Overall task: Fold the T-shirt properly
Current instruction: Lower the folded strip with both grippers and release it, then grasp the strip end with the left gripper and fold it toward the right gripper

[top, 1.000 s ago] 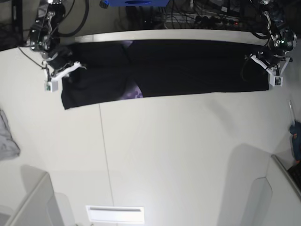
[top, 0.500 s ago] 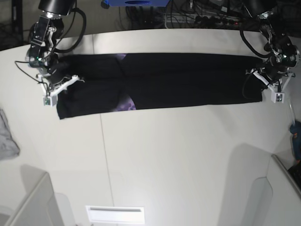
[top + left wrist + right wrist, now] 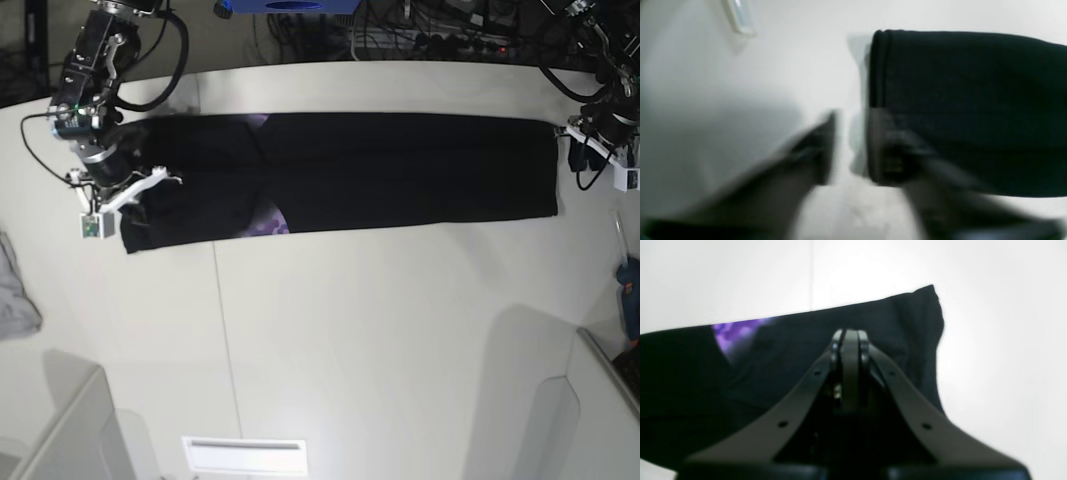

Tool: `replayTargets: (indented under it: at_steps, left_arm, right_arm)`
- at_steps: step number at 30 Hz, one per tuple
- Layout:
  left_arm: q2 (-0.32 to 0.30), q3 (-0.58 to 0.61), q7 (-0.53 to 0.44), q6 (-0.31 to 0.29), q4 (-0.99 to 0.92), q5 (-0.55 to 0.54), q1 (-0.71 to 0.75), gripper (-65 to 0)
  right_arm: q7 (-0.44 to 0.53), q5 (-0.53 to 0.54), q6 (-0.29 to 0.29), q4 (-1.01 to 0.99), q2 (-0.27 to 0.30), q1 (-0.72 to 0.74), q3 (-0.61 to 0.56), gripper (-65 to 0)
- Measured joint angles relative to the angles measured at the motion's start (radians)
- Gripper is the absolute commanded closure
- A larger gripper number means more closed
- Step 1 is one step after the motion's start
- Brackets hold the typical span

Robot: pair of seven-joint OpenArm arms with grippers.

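The black T-shirt (image 3: 400, 170) lies folded into a long strip across the far part of the white table (image 3: 350, 330). A purple patch (image 3: 268, 220) shows at its front edge. My right gripper (image 3: 130, 192) is at the strip's left end. In the right wrist view its fingers (image 3: 848, 340) are pressed together over the black cloth (image 3: 790, 350), near a corner and the purple patch (image 3: 730, 331). My left gripper (image 3: 585, 145) is just off the strip's right end. In the blurred left wrist view it (image 3: 850, 143) is open beside the shirt's hem (image 3: 877, 83).
A small grey cloth (image 3: 15, 290) lies at the table's left edge. A blue object (image 3: 628, 290) is at the right edge. White bins stand at the front left (image 3: 60, 430) and front right (image 3: 590, 420). Cables run behind the table.
The shirt was drawn toward the front and now lies flat. My left gripper has let go of the right end and moved back and to the right. The right arm shifted slightly.
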Motion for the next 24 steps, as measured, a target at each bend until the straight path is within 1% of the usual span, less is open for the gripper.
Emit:
replayTargets:
  at_steps: [2,3,8,11,14,15,17,19,20,22,24]
  left_arm:
    - [0.0,0.002,-0.008,0.0,-0.023,-0.004,0.0,-46.1]
    - [0.0,0.003,-0.006,0.0,-0.043,-0.002,-0.001,-48.7]
    - [0.003,0.002,-0.004,0.0,-0.161,0.003,-0.04,-47.7]
    - [-0.001,0.053,-0.008,0.0,-0.227,0.005,-0.072,-47.7]
    - [-0.003,0.111,-0.05,0.0,-0.245,-0.003,-0.081,-47.6]
    - [-0.003,0.131,-0.081,0.001,-0.248,-0.003,-0.08,-46.7]
    - [-0.003,0.169,-0.125,0.003,-0.249,-0.005,-0.072,-39.0]
    - [-0.003,0.184,-0.137,0.003,-0.262,-0.007,-0.069,-23.5]
    - [-0.005,0.183,-0.15,0.003,-0.281,-0.014,-0.067,-14.3]
    - [-0.008,0.178,-0.162,0.002,-0.31,-0.029,-0.071,0.0]
    - [-0.011,0.179,-0.161,0.0,-0.313,-0.029,-0.073,0.0]
  right_arm:
    - [0.001,0.001,-0.001,0.0,0.0,0.0,0.0,0.0]
    - [0.0,0.001,-0.001,0.0,-0.002,0.0,0.0,0.0]
    - [0.001,0.0,-0.002,0.0,-0.002,-0.009,0.0,0.0]
    - [-0.003,0.0,-0.002,0.0,-0.002,-0.02,0.0,0.0]
    - [0.001,0.001,-0.002,0.0,-0.002,-0.023,-0.001,0.0]
    - [0.001,0.0,-0.002,0.0,-0.002,-0.027,-0.001,0.0]
    - [-0.003,0.0,-0.001,0.0,-0.002,-0.034,-0.001,0.0]
    - [-0.001,0.002,-0.002,0.0,-0.002,-0.039,-0.001,0.0]
    - [0.001,0.0,-0.002,0.0,-0.002,-0.045,-0.001,0.0]
    - [-0.004,0.0,-0.001,0.0,-0.002,-0.051,-0.001,0.0]
    - [-0.001,0.001,-0.002,0.001,-0.002,-0.053,-0.001,0.0]
